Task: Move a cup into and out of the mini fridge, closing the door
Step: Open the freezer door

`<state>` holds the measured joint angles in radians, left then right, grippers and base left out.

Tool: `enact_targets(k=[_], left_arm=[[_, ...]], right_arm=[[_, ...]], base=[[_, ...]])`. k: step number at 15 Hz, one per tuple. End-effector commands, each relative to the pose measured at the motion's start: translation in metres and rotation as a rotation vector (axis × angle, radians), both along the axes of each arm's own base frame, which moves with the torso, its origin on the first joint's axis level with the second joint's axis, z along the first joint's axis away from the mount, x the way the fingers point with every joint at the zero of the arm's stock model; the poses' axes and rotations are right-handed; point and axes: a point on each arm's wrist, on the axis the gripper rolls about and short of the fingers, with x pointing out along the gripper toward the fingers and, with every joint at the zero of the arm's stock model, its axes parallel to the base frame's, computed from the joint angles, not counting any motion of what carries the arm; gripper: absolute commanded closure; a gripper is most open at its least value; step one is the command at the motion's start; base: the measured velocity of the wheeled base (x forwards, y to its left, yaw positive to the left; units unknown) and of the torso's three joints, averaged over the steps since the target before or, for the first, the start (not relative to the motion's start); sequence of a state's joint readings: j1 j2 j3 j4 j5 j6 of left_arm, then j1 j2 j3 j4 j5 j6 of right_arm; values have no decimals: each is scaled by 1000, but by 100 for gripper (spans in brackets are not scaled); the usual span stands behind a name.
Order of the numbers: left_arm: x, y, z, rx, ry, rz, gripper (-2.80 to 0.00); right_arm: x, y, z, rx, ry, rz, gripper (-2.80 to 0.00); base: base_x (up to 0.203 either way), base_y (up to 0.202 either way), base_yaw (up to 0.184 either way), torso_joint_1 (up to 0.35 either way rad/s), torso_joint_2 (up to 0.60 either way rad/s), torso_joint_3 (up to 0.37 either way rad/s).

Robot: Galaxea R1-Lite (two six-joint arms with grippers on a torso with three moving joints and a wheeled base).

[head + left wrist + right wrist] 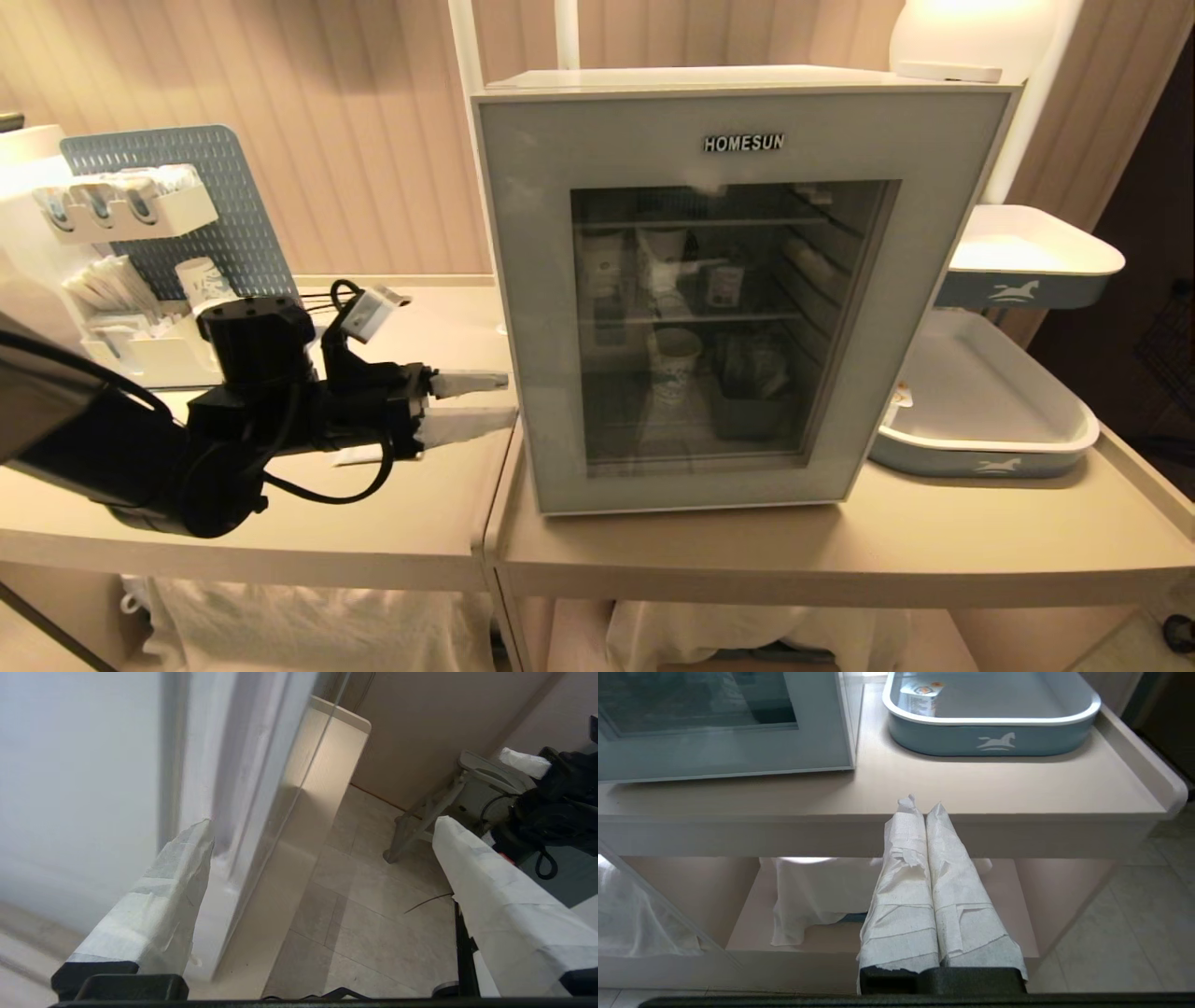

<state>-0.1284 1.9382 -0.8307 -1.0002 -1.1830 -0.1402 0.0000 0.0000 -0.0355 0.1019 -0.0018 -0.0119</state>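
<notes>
While the door [738, 308] of the mini fridge [709, 79] is fully closed, the left tool [471, 401] stands level at its left edge, fingers spread wide, tips just beside the door's side and pointing toward it. In the left wrist view one taped finger [154, 905] lies close along the white fridge side, the other is well apart over the floor; nothing is between them.

A paper cup [674, 364] shows through the glass, upright on the lower wire shelf, so well beyond the tool, behind the door. Which side carries the hinges I cannot tell.

Handling, as I judge it: door is stiff, flat, smooth glass w/ frame, no handle seen, prob. held by a seal, so hook one finger behind the free edge and pull slowly; pads may slip on it. Cup is light, thin, easy to crush or tip; take it at mid-wall w/ gentle squeeze, approx. upright.

Right tool [927, 830] is parked low before the table [1017, 788] edge, fingers pressed together, empty.
</notes>
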Motion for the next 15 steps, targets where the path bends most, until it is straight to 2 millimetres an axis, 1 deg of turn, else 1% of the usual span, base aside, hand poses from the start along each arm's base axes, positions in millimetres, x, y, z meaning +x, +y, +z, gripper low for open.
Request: enact_targets(k=[1,3,8,11,13,15], left_arm=[[-3,4,6,-5,-16,0,-280],[2,3,4,-5,-10,-1,-280],[2,-15,3,-7,-4,-46,-280],[6,-19,-2,-5,7,-52,-280],[4,-21,-1,-5,5,-58,-280],[-4,-23,6,-7,-8,-73,-280]], right_arm=[[0,0,0,0,3,2,0],[0,0,0,0,3,2,0],[0,0,0,0,3,2,0],[0,0,0,0,3,2,0],[0,0,0,0,4,2,0],[0,0,0,0,4,2,0]], base=[[0,0,0,0,0,0],[0,0,0,0,0,0],[0,0,0,0,0,0],[0,0,0,0,0,0],[0,0,0,0,0,0],[0,0,0,0,0,0]])
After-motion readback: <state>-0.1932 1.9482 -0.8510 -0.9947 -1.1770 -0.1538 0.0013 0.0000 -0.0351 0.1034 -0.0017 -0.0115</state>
